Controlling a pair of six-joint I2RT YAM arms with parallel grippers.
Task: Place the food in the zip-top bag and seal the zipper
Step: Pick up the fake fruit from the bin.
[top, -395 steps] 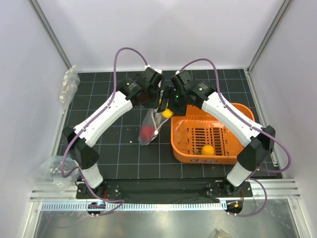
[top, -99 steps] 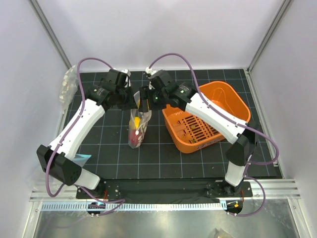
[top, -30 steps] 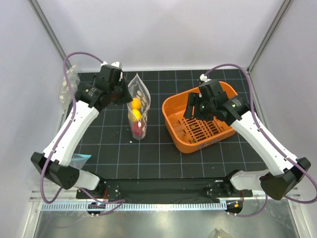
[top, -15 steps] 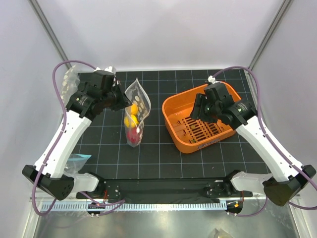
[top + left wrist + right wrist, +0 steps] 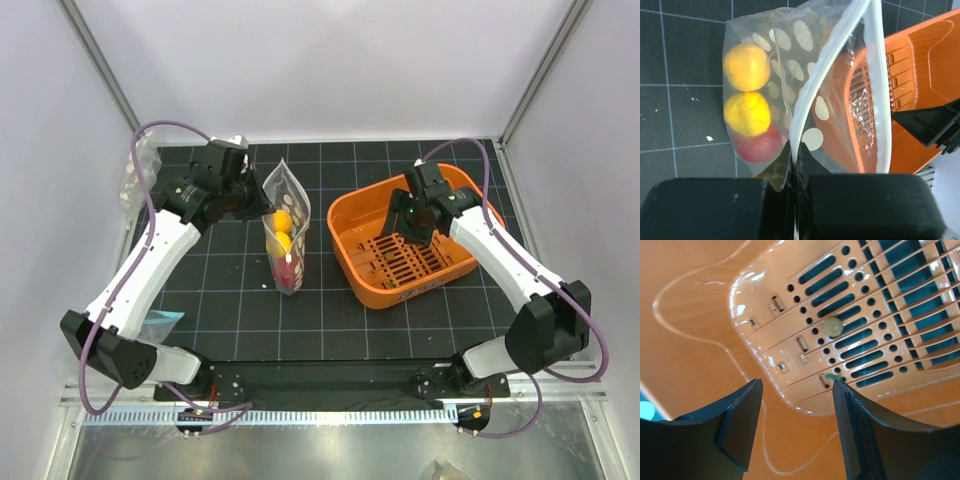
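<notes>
Fruit sits inside the zip-top bag (image 5: 283, 235): the food (image 5: 746, 114) lies bunched at the bag's lower end, two yellow pieces stacked above a red one (image 5: 760, 147). The bag stands left of the middle of the desk (image 5: 230, 320), its lower end toward the near edge and its mouth raised toward the far edge. From above, the fruit shows through the dotted plastic as a short column.

The left gripper (image 5: 252, 203) has its fingers (image 5: 785, 165) pressed together on the rim of the bag at its mouth, pinching the plastic right at the closure strip. In the left wrist view the zipper (image 5: 879, 75) runs as two white strips that stand well apart, so the mouth gapes open, and the orange basket shows through the clear film between them.

The orange basket (image 5: 400, 295) rests toward the far right corner of the desk, just beside the bag but not touching it. The right gripper (image 5: 412, 222) hangs over the basket's inside, tilted down toward its slotted floor. Its fingers (image 5: 740, 425) stand apart with nothing between them, and the right wrist view is filled by the basket's wall (image 5: 700, 300) and slots.

A bundle of clear plastic (image 5: 135, 175) lies at the far left corner, against the side wall.
</notes>
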